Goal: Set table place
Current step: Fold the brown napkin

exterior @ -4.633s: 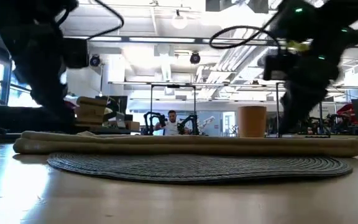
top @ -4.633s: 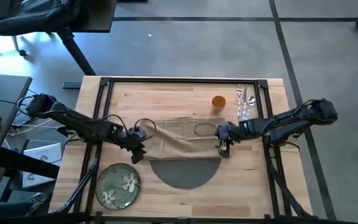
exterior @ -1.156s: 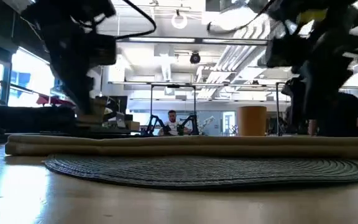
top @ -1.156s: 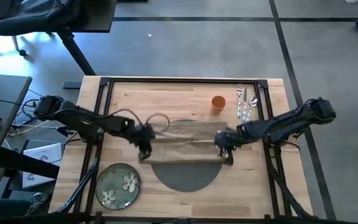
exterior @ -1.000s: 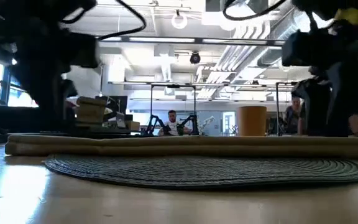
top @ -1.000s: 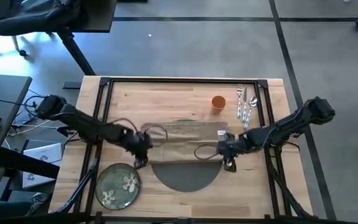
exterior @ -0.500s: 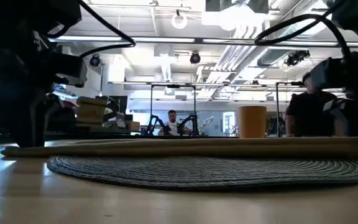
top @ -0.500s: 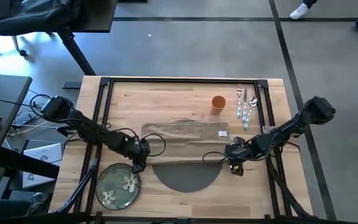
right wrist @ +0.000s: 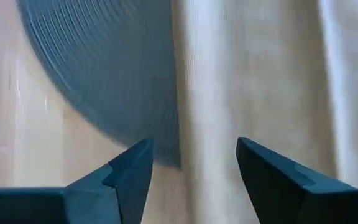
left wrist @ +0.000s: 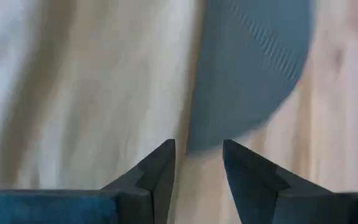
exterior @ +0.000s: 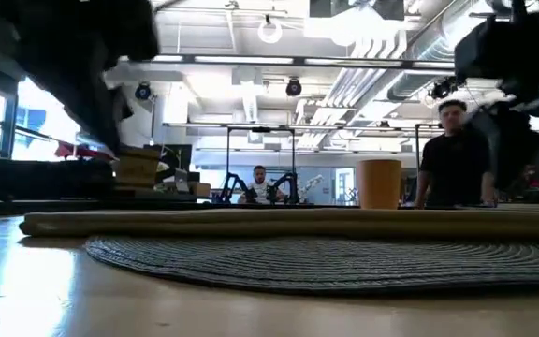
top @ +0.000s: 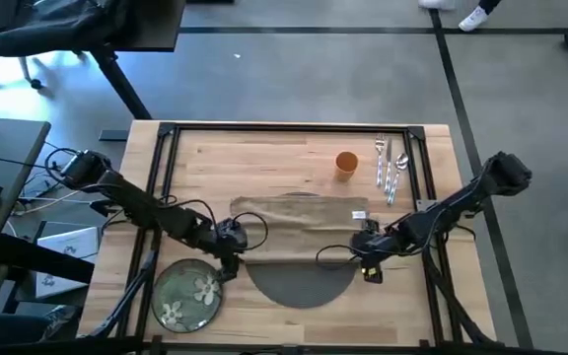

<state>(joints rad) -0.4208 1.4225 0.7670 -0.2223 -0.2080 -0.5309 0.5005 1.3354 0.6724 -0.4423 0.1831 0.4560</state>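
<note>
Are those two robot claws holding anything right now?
No. The left gripper and right gripper both have open fingers with nothing between them, over the napkin.

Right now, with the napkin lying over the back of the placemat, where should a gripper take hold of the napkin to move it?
Probably at a short end of the napkin, coming down from above. It lies flat in a long folded strip, so only its edges give the jaws something to pinch. Its left end sits off the placemat, on bare table.

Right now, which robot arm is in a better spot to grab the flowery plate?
Probably the left. The left gripper hangs right beside the plate, jaws open and empty. The right gripper sits across the placemat, farther away.
</note>
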